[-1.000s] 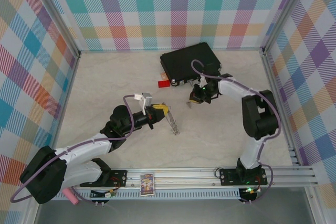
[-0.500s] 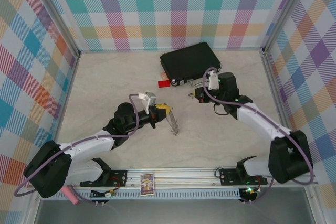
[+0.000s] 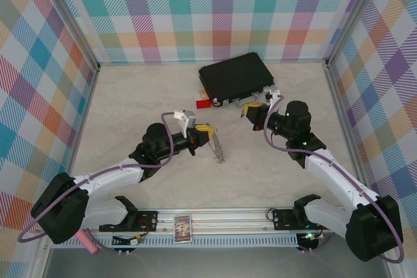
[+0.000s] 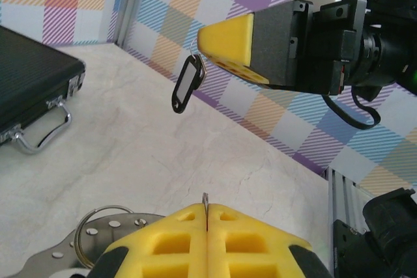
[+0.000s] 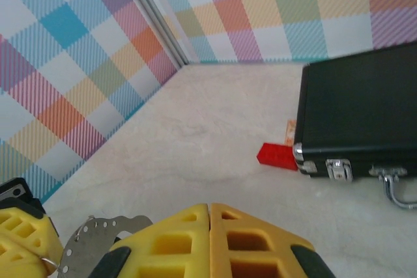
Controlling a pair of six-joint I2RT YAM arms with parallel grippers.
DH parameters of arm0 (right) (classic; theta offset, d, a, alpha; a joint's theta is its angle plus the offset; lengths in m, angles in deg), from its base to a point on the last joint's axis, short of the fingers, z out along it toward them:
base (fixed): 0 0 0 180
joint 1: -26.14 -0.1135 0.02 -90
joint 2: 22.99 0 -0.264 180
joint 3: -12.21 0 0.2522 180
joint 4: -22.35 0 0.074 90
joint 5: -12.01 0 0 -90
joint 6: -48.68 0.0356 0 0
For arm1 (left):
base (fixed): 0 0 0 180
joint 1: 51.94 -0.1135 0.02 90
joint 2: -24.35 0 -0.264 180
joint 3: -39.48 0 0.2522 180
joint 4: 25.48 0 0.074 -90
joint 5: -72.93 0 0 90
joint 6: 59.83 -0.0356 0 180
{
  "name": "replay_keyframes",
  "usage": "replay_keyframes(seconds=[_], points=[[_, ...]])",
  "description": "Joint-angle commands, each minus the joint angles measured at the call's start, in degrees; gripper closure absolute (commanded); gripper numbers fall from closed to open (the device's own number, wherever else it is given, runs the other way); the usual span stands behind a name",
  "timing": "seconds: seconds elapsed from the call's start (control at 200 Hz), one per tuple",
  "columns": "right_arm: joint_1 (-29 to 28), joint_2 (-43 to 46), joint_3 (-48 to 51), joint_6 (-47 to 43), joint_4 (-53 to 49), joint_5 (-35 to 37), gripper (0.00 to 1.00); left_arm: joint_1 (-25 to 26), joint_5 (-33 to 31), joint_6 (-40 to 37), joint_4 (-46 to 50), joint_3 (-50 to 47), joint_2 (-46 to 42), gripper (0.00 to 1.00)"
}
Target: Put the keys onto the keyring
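Observation:
My left gripper point(image 3: 207, 131) is shut on the keyring point(image 3: 219, 149), a grey metal ring that hangs below the fingers above the table's middle. In the left wrist view a thin metal edge sticks up between the closed yellow pads point(image 4: 206, 208), and the ring's nubbed rim point(image 4: 98, 239) shows at lower left. My right gripper point(image 3: 249, 112) faces it from the right, a short gap away. It is shut on a key with a black oval looped head point(image 4: 187, 83), which dangles from its tip point(image 4: 208, 40). The right wrist view has its closed pads point(image 5: 208, 208) and the keyring point(image 5: 98, 234) beyond.
A black case point(image 3: 236, 77) with a silver handle point(image 4: 39, 128) lies at the back, just behind the right gripper. A small red tag point(image 3: 203, 103) rests at its front left corner. Plaid walls enclose the table, with an aluminium rail point(image 3: 260, 216) along the near edge.
The right arm's elbow has swung out to the near right while its gripper rose and turned in front of the case. The left gripper and the keyring have shifted slightly right, toward it.

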Motion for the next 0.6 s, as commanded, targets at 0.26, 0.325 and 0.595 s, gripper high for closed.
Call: replay_keyframes(seconds=[0.26,0.325,0.595], points=[[-1.2,5.1,3.0,-7.0,8.1,-13.4,1.00,3.2,-0.1,-6.5,5.7,7.3,-1.1,1.00],[-3.6,4.6,3.3,-10.3,8.2,-13.1,1.00,3.7,-1.1,-8.5,10.8,9.1,-2.3,1.00],[-10.0,4.4,6.4,-21.3,11.7,-8.3,1.00,5.6,-4.3,-16.8,22.2,11.5,-7.8,1.00]])
